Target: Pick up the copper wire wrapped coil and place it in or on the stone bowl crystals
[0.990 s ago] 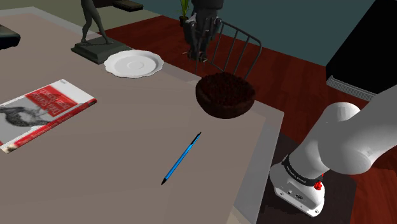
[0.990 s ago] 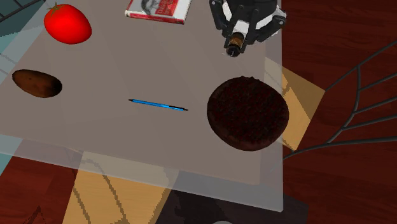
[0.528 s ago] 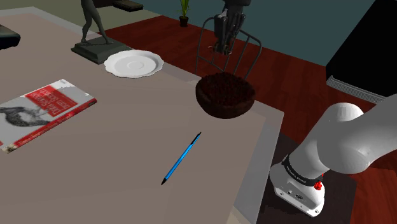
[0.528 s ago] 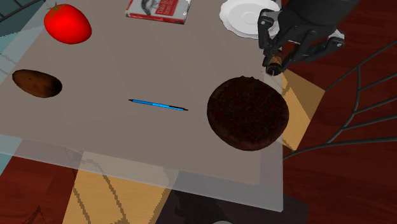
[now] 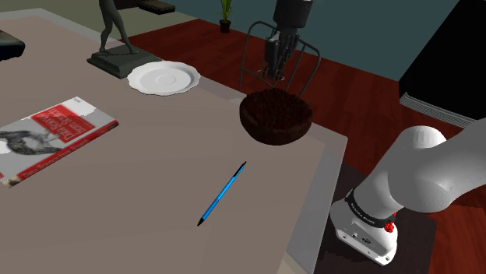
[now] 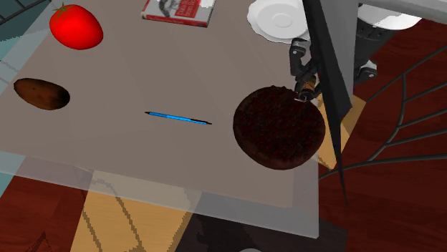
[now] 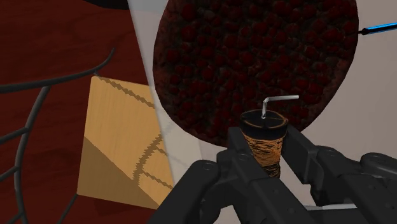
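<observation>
pincer [image 7: 266, 151] clenched on copper coil [image 7: 262, 137], wire end sticking up. Coil sits upper centre of the shoulder view, hanging at the far rim of the dark bowl [image 5: 276, 117], probably not touching. Bowl is on the desk [image 5: 156, 163] corner.

Grey table [image 5: 156, 156] on red-brown floor [image 5: 350, 86] — a wire-backed chair [image 7: 121, 153] (tan seat) beside it — teal wall [image 5: 366, 31] behind.

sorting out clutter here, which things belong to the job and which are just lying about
Job: tool, shut on the copper-wound coil; dark bowl of crystals.
Lying about: blue pen, white plate, book, tomato, potato, statue.
</observation>
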Robot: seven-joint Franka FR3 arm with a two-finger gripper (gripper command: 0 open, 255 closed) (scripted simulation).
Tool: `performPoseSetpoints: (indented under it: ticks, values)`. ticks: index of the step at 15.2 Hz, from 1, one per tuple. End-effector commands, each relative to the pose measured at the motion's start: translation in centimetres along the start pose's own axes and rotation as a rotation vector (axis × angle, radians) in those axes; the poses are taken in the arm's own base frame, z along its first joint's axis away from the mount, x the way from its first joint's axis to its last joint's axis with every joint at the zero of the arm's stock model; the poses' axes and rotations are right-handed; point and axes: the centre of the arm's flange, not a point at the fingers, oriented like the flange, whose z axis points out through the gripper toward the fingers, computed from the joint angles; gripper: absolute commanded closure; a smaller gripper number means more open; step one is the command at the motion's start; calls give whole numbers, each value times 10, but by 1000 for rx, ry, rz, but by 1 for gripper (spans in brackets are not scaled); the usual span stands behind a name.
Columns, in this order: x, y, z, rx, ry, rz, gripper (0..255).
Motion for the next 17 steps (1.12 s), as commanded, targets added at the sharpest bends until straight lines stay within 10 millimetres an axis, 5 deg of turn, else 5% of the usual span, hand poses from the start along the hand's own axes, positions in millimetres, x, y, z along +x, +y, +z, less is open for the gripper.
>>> performPoseSetpoints:
  ticks: [1,7,14,15,17]
  values:
    - [0,1,11,0,0,0,255]
    - [0,4,42,0,0,0,255]
    - [0,4,42,0,0,0,255]
    - [0,4,42,0,0,0,0]
    - [0,4,42,0,0,0,0]
